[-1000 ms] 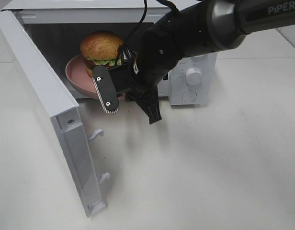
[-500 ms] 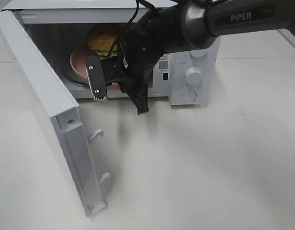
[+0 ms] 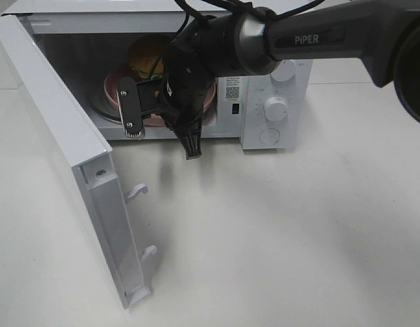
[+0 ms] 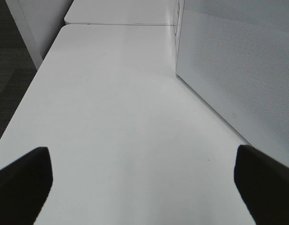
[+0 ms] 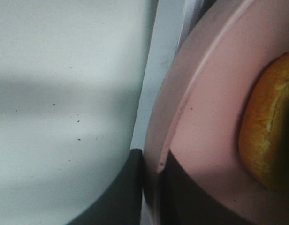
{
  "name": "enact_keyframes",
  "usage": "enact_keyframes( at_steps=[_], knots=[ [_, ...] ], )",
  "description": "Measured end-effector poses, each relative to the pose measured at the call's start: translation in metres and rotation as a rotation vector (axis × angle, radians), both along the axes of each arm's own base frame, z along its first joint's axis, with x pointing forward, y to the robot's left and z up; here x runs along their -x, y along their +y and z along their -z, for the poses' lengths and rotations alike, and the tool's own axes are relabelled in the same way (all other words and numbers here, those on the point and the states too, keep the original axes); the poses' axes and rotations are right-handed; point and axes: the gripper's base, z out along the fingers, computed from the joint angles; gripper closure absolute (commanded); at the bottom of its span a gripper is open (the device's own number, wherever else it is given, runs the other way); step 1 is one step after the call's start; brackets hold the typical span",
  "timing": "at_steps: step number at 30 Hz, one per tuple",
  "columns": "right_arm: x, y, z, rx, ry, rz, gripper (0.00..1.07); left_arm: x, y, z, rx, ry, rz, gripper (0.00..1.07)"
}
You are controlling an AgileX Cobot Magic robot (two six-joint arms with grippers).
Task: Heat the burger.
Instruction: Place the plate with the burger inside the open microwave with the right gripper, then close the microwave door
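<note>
right wrist view alone shows right tool (image 5: 153, 187) clenched on rim of plate (image 5: 205, 117), overhead shows burger (image 3: 146, 54) now deeper inside microwave (image 3: 292, 129), left tool (image 4: 144, 187) released

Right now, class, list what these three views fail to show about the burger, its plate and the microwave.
- Patty and lower bun of the burger: exterior high, the right arm covers them; right wrist, the frame edge leaves only bun.
- Whether the pink plate rests on the microwave floor: exterior high, the arm hides it.
- Markings on the dial: exterior high, too small.
</note>
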Motion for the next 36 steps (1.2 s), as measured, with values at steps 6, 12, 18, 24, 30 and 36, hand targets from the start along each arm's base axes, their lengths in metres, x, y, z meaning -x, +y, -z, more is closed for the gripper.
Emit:
enact_keyframes(
  at_steps=[6,12,18,24,30,36],
  knots=[
    [-0.006,0.003,0.001,-0.007,-0.008,0.006,1.05,0.000,0.000,0.000,0.000,0.000,0.000,0.09],
    [-0.010,0.002,0.004,-0.007,-0.010,0.014,1.04,0.000,0.000,0.000,0.000,0.000,0.000,0.09],
    [-0.015,-0.001,0.005,-0.016,-0.022,0.015,1.01,0.000,0.000,0.000,0.000,0.000,0.000,0.09],
    [-0.016,-0.001,0.004,-0.019,-0.034,0.008,0.89,0.000,0.000,0.000,0.000,0.000,0.000,0.09],
    [-0.017,-0.001,0.003,-0.027,-0.048,0.002,0.77,0.000,0.000,0.000,0.000,0.000,0.000,0.09],
    [-0.020,0.001,-0.001,-0.069,-0.065,0.012,0.70,0.000,0.000,0.000,0.000,0.000,0.000,0.09]
  ],
)
